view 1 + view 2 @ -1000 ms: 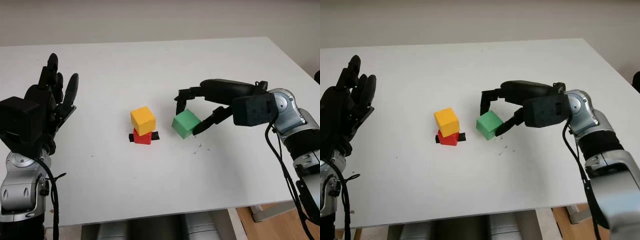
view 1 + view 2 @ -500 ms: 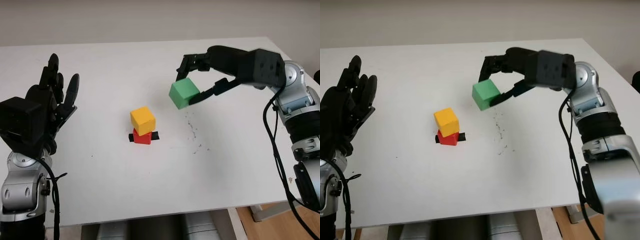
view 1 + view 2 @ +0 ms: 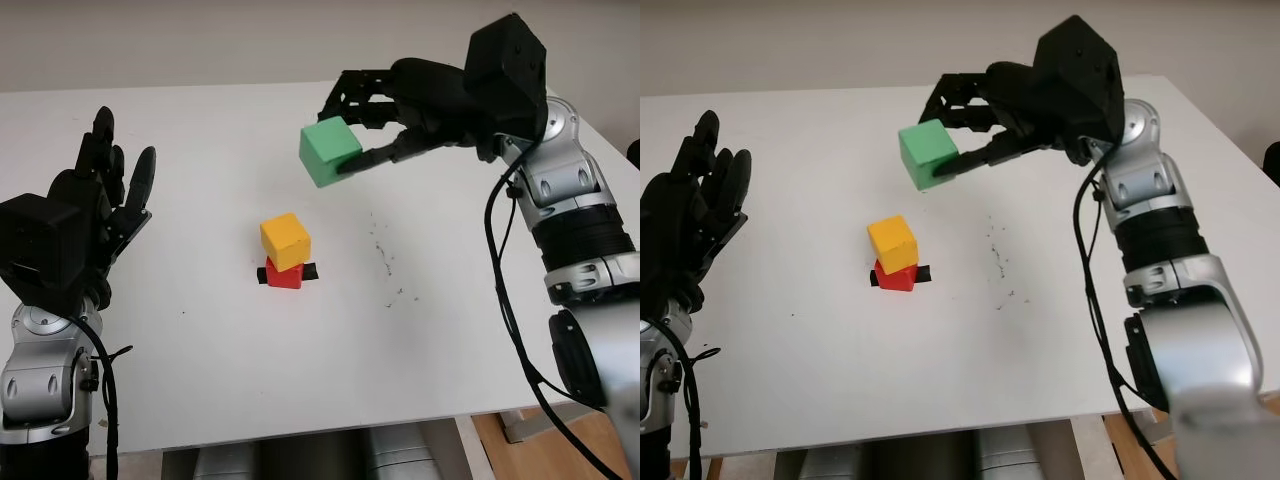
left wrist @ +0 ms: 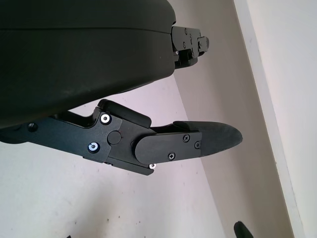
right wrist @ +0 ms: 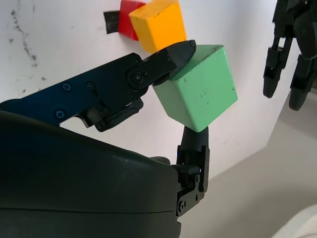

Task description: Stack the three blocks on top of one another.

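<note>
We see the right hand [image 3: 375,125] grasping the green cube-shaped block [image 3: 330,152] between its fingertips [image 5: 179,51], held tilted in the air above the white table [image 3: 300,350], beyond and slightly to the right of the stack. On the table, the yellow cube-shaped block [image 3: 285,240] sits on the smaller red block [image 3: 285,276], which rests on a strip of black tape [image 3: 311,271]. We note the left hand [image 3: 95,215], released and holding nothing, raised over the table's left side, well apart from the blocks.
</note>
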`<act>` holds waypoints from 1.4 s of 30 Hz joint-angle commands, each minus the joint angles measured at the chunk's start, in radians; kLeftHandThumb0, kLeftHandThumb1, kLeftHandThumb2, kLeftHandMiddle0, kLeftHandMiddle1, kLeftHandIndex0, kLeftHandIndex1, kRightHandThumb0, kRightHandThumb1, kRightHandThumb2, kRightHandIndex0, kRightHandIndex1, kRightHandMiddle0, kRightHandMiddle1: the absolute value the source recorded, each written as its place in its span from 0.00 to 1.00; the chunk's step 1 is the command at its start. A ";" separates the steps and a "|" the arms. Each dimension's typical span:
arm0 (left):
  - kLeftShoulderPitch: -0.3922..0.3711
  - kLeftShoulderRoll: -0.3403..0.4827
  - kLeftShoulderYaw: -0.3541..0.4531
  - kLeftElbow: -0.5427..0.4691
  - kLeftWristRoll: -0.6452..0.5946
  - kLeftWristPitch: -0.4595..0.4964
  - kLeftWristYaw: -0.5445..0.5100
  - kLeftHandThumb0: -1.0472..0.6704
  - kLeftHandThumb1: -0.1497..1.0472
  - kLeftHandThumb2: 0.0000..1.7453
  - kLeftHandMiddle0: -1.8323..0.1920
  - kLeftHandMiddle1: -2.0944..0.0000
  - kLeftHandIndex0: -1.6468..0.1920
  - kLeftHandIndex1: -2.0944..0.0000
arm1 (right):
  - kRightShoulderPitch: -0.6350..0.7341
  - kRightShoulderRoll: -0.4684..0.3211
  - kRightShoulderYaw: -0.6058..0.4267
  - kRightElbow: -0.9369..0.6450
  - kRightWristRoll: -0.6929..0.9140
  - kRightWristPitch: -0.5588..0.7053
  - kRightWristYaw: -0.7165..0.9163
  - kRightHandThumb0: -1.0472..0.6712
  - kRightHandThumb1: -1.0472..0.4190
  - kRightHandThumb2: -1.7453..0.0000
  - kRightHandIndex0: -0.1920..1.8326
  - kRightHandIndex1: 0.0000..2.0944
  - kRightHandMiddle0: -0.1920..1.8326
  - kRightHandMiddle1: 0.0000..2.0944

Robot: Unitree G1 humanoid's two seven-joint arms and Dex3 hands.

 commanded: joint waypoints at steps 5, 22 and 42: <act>0.006 -0.008 0.002 -0.027 0.000 0.004 0.007 0.21 1.00 0.28 0.94 0.98 0.94 0.98 | -0.059 0.039 0.031 0.003 -0.027 0.042 0.014 0.35 0.07 0.97 0.23 0.08 0.26 0.82; 0.011 -0.020 -0.001 -0.037 0.008 0.011 0.022 0.19 1.00 0.27 0.94 0.97 0.93 0.97 | -0.011 0.101 0.046 0.016 -0.030 0.043 0.031 0.36 0.07 0.97 0.24 0.08 0.27 0.80; 0.023 -0.016 0.005 -0.062 0.010 0.028 0.018 0.20 1.00 0.28 0.94 0.97 0.94 0.98 | 0.030 0.124 0.030 0.058 -0.006 0.045 0.014 0.34 0.07 0.97 0.24 0.07 0.29 0.79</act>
